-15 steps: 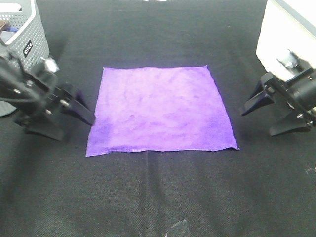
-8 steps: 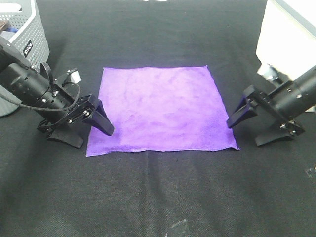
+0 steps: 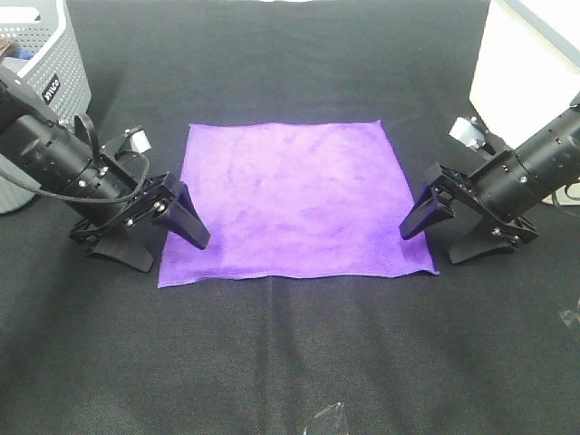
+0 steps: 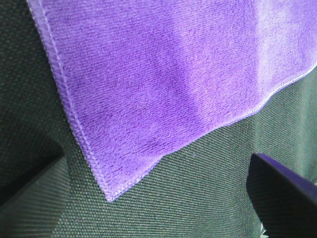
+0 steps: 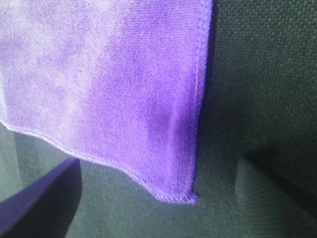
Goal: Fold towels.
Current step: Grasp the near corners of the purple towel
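— What changed?
— The right gripper crept toward the near right corner of the purple towel; the left gripper did the same toward the near left corner.
— Fingers?
— Both pairs gaped, empty. The towel lay flat on the desk.

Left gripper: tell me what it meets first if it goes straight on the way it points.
Most likely the purple towel: the left gripper, jaws open, aims at its near left corner, which lies between the fingers in the wrist view. Its height above the black table cover is unclear.
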Available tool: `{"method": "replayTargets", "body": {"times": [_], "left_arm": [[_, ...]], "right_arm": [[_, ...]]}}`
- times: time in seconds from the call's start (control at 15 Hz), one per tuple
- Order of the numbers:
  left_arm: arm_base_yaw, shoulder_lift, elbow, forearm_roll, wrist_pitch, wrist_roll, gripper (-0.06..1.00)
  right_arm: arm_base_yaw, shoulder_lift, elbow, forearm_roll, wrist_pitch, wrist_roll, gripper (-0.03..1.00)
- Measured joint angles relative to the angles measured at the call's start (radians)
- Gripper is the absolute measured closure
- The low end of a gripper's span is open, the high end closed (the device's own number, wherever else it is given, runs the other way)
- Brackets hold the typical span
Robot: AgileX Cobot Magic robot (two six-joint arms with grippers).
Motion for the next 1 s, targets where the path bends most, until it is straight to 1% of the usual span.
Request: {"method": "replayTargets", "body": {"times": [0.13,0.27,0.4,0.47,0.53,0.6,0.67,0.73,0.8,0.87,0.93,1.0], "left_arm": [[-0.018,0.012,-0.006,-0.008,-0.001,-0.017,0.08],[-0.069,0.026,-0.011,-0.050,-0.013,-0.025,0.15],[-0.123,0.038,-0.021,-0.070,-0.026,-0.027,0.23],[-0.138,0.043,-0.022,-0.071,-0.035,-0.027,0.28],[-0.142,0.046,-0.022,-0.071,-0.041,-0.034,0.35],[-0.142,0.047,-0.022,-0.064,-0.054,-0.037,0.46],[-0.142,0.052,-0.022,-0.047,-0.061,-0.038,0.57],[-0.143,0.058,-0.022,-0.040,-0.065,-0.038,0.71],[-0.143,0.060,-0.022,-0.032,-0.073,-0.038,0.83],[-0.143,0.060,-0.020,-0.026,-0.080,-0.038,0.92],[-0.144,0.060,-0.019,-0.022,-0.083,-0.038,0.94],[-0.145,0.059,-0.019,-0.016,-0.084,-0.038,0.94]], "right_arm": [[0.027,0.018,-0.003,0.052,-0.022,-0.007,0.21],[0.083,0.039,-0.013,0.097,-0.048,-0.026,0.28],[0.138,0.059,-0.042,0.105,-0.053,-0.026,0.38],[0.150,0.068,-0.055,0.104,-0.054,-0.026,0.44],[0.154,0.076,-0.062,0.102,-0.054,-0.026,0.51],[0.155,0.078,-0.064,0.097,-0.058,-0.026,0.57],[0.155,0.079,-0.064,0.078,-0.064,-0.026,0.64],[0.155,0.079,-0.064,0.065,-0.069,-0.026,0.70],[0.155,0.080,-0.064,0.054,-0.070,-0.026,0.74],[0.155,0.080,-0.064,0.039,-0.071,-0.026,0.80],[0.155,0.080,-0.064,0.021,-0.071,-0.026,0.86],[0.155,0.080,-0.064,0.008,-0.067,-0.026,0.94]]}}
